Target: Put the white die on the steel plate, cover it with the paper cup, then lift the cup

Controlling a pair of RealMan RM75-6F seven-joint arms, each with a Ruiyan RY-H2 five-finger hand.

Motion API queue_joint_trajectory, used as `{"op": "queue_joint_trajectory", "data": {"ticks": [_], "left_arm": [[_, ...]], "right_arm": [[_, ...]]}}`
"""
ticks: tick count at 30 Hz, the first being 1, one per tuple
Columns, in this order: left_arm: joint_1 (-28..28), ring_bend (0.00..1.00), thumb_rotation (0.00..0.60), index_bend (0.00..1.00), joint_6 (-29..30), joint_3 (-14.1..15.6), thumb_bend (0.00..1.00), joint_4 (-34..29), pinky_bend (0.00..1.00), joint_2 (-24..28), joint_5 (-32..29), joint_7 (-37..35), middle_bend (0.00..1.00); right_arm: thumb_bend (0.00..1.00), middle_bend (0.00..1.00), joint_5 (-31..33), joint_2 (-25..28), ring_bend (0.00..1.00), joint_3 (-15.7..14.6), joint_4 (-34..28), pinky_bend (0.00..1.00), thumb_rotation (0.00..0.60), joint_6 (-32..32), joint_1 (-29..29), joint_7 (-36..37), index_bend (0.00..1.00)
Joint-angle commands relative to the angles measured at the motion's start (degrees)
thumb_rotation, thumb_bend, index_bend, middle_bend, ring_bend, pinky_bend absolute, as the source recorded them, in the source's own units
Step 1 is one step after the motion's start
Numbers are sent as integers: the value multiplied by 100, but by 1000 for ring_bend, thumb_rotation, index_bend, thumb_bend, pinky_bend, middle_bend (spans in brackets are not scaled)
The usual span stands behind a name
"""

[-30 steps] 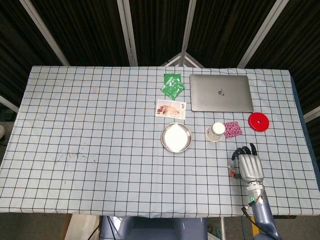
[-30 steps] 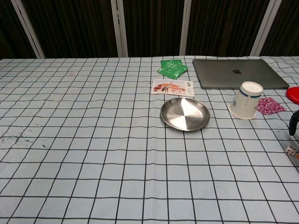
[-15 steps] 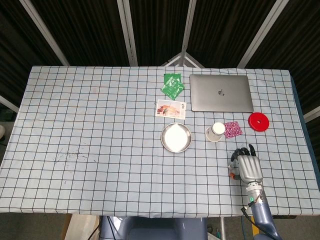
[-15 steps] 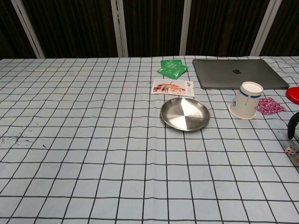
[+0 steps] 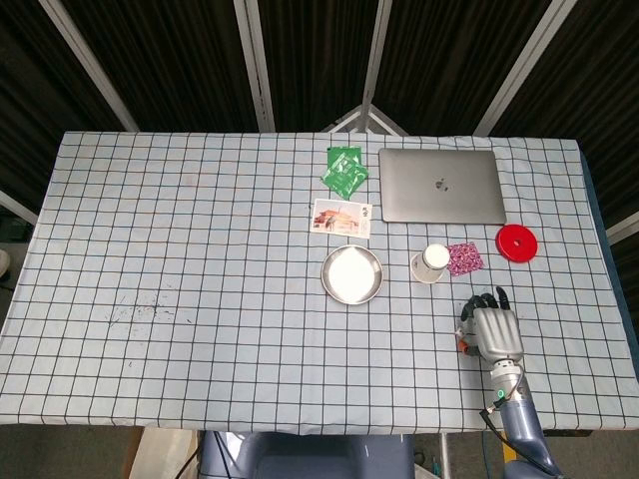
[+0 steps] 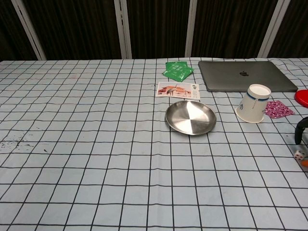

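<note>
A: Quickly, counts?

B: One white die [image 6: 299, 154] at the far right edge of the chest view, on the surface [image 5: 200, 249], well apart from the plate. One steel plate [image 5: 351, 274] near frame centre. One paper cup [image 5: 431, 263] upside down, right of the plate, just beside one pink packet [image 5: 464, 258]. One laptop [image 5: 441, 187], one red disc [image 5: 517, 242], one picture card [image 5: 342, 218]; green packets [image 6: 178, 70] overlap, number unclear.

A: Hands?

B: One showing, the right hand [image 5: 491, 330], lower right of the head view, palm down over the die's spot. Fingers [image 5: 486, 299] are curled forward; cannot tell whether they pinch anything. Left hand is out of both views.

A: Room?

B: Whole left half of the surface is bare checked cloth. Right hand sits near the lower right edge; open cloth lies between it and the plate.
</note>
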Motion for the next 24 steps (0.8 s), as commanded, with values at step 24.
{"op": "queue_joint_trajectory", "data": {"ticks": [24], "left_arm": [[-7,0,600,312,2,23,265,-32,0,-15,21,89,14]], "right_arm": [[388,287,-35,-4,180,-103,-71,11,600,57,54,-33,510]]}}
